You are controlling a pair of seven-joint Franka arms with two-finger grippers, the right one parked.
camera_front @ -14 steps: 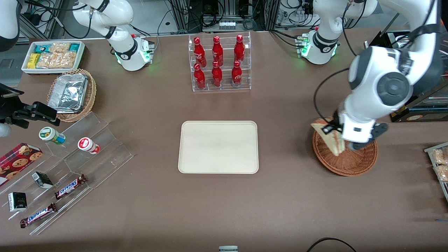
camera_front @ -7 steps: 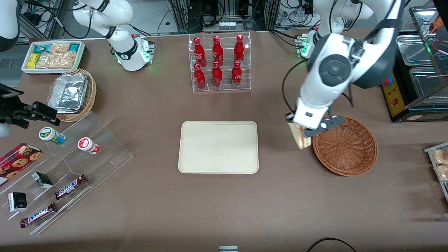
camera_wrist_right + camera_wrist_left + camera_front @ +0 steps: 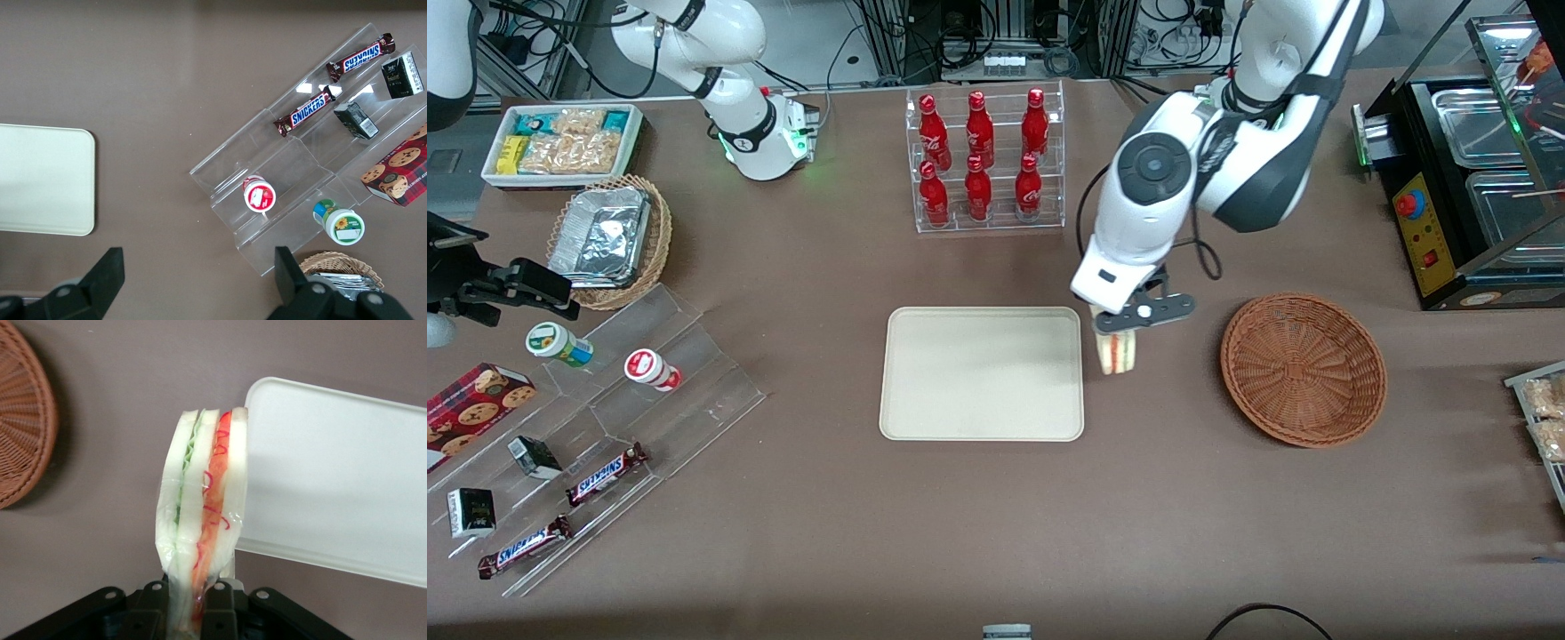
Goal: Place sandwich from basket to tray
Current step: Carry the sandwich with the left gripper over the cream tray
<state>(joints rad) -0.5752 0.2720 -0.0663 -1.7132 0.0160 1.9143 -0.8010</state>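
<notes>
Sandwich [image 3: 1120,354] is up off the table, pinched by its top end in the left arm's gripper [image 3: 1134,319] and hanging just beside the tray's [image 3: 982,373] edge, on the side toward the working arm. Its red and green filling shows along the cut edge in the wrist view [image 3: 202,540]. The basket [image 3: 1304,369] sits further toward the working arm's end with nothing in it.

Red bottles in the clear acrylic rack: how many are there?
6 red bottles in the clear acrylic rack: two rows of three, one row nearer the front camera. None seems hidden. The gripper holds the sandwich beside the tray.
</notes>
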